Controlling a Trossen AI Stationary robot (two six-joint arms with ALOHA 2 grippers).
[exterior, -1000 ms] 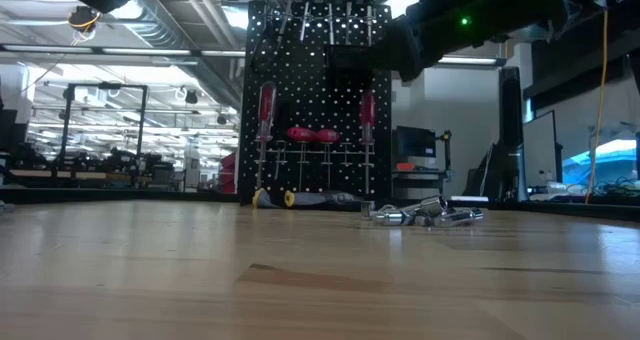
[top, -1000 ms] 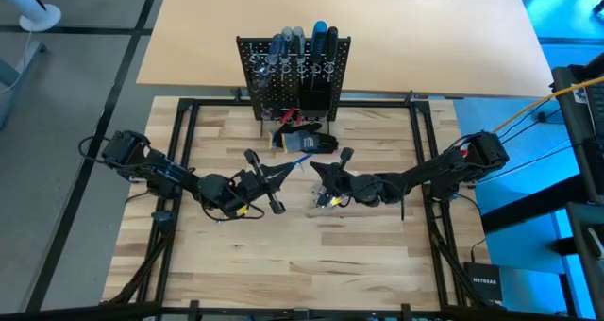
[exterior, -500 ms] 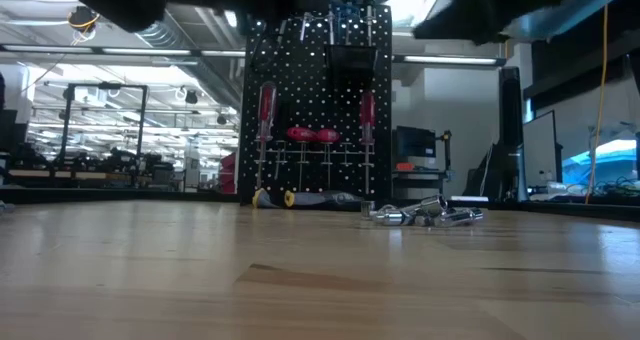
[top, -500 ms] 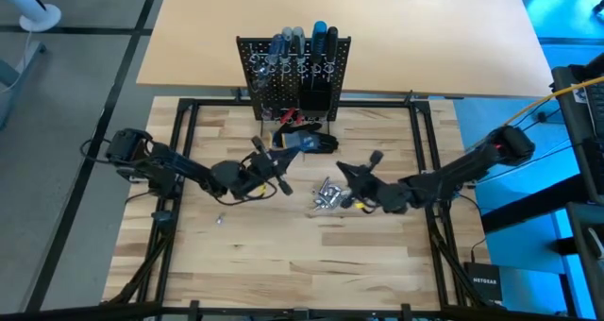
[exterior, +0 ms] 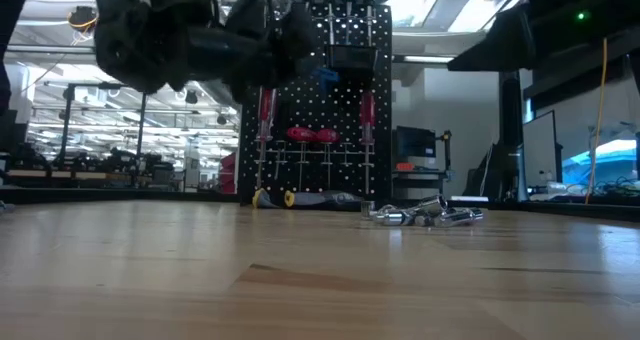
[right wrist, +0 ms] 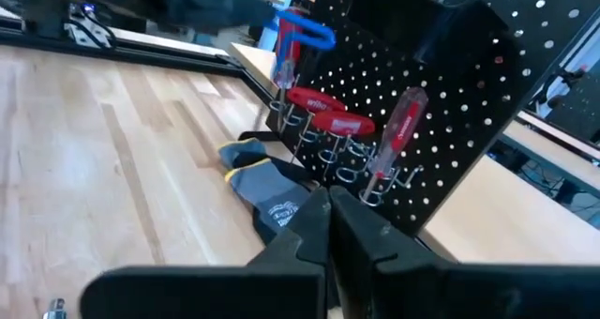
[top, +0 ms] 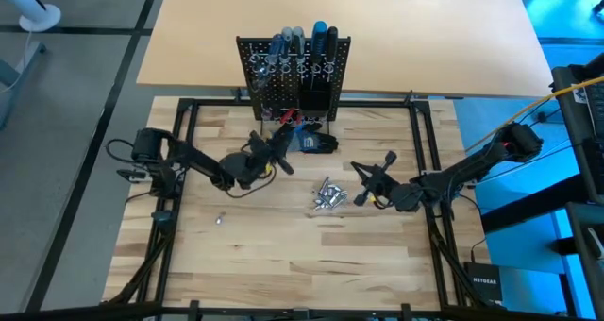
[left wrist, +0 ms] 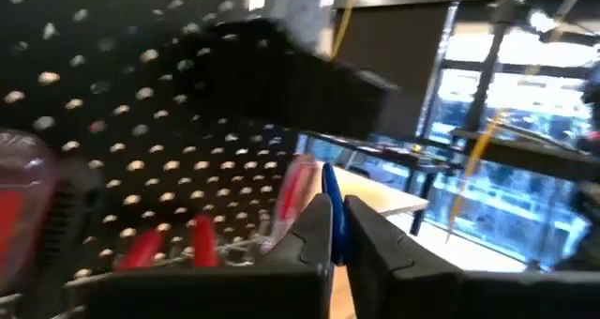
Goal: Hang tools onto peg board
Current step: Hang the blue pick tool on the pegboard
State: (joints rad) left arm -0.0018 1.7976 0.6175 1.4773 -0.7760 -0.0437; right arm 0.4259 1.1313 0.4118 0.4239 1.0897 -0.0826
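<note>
A: Since a second ago the left gripper (top: 279,147) has moved from mid-table up to the foot of the peg board (top: 293,74); the right gripper (top: 374,177) has pulled back toward the right side of the table (top: 283,255), uncovering the silver pieces (top: 327,194).

B: Left holding anything?

A: Yes. Left wrist view shows its fingers (left wrist: 309,239) narrow, pinched on a thin blue tool (left wrist: 332,206). The right wrist view shows that blue tool (right wrist: 298,39) up by the board's face, above the red handles.

B: Board state?

A: Peg board (exterior: 315,100) stands upright at the far edge of the table. Several screwdrivers (top: 297,40) with blue, grey and black handles stick up along its top. On the front: a red-handled screwdriver (exterior: 266,110) on the left, another red-handled one (exterior: 367,115) on the right, and two red caps (exterior: 313,135) between them in ring holders. The black bin (exterior: 352,56) sits near the top.

B: What's loose on the table?

A: The silver pieces (exterior: 424,215) are piled in front of the board, between the two grippers. One small silver bit (top: 218,219) lies apart, toward the left. A dark glove (top: 316,143) with blue and yellow trim lies at the board's base, just beside the left gripper.

B: Right gripper?

A: Right wrist view shows its fingers (right wrist: 314,230) nearly together, nothing between them. It hovers well apart from the board, beside the silver pile.
</note>
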